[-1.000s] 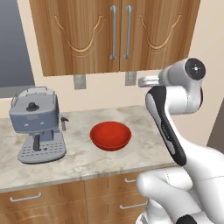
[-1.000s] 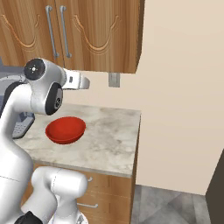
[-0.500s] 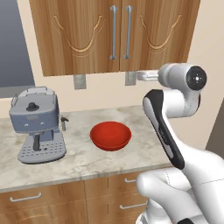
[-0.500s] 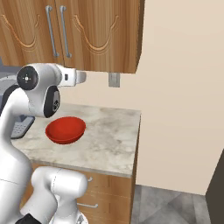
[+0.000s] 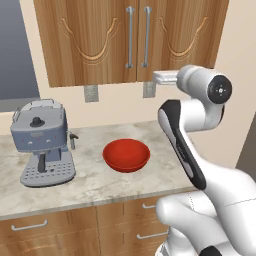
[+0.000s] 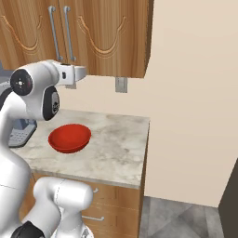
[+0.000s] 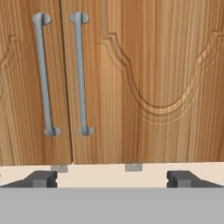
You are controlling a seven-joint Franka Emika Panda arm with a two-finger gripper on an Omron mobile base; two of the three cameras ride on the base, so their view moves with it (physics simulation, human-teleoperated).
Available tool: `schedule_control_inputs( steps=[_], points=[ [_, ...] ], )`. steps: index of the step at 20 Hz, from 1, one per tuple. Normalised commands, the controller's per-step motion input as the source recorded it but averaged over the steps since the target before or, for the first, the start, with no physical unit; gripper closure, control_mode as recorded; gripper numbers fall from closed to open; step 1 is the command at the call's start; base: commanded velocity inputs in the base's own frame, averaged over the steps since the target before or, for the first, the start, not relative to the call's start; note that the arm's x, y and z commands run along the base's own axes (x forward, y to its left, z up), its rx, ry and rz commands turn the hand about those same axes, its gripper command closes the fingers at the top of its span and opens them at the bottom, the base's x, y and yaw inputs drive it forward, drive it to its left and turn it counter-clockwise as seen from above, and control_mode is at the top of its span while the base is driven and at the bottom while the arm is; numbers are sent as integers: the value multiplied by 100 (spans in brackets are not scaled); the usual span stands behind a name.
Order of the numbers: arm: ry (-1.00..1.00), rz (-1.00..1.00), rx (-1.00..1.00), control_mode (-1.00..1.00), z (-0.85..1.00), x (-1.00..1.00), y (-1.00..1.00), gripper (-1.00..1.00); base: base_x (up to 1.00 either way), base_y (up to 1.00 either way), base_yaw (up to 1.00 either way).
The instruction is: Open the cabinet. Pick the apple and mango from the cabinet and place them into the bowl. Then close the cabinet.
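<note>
Dark fingertips of my claw (image 7: pixel 112 178) stand spread wide with nothing between them, just under the bottom edge of the cabinet (image 7: pixel 144 87). I see both doors shut, their handles (image 7: pixel 81 74) running straight up and down at the middle seam. Below on the counter (image 5: pixel 90 187), the red bowl (image 5: pixel 126 154) sits with free room around it, beside the coffee machine (image 5: pixel 42 142).

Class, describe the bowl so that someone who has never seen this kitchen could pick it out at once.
Start at the wooden wall cabinet with two silver bar handles, then drop to the marble counter beneath it. The bowl sits there, right of the grey coffee machine. It is the one glossy red, round, shallow thing among greys and wood.
</note>
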Motion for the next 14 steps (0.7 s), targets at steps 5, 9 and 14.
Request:
schedule_control_inputs(
  steps=[5, 9, 14],
  points=[
    [-1, 0, 0, -100, 19, 4, 24, -100, 0, 0, 0],
    [0, 0, 0, -100, 11, 9, 12, -100, 0, 0, 0],
    [1, 0, 0, -100, 8, 29, 9, -100, 0, 0, 0]
  ],
)
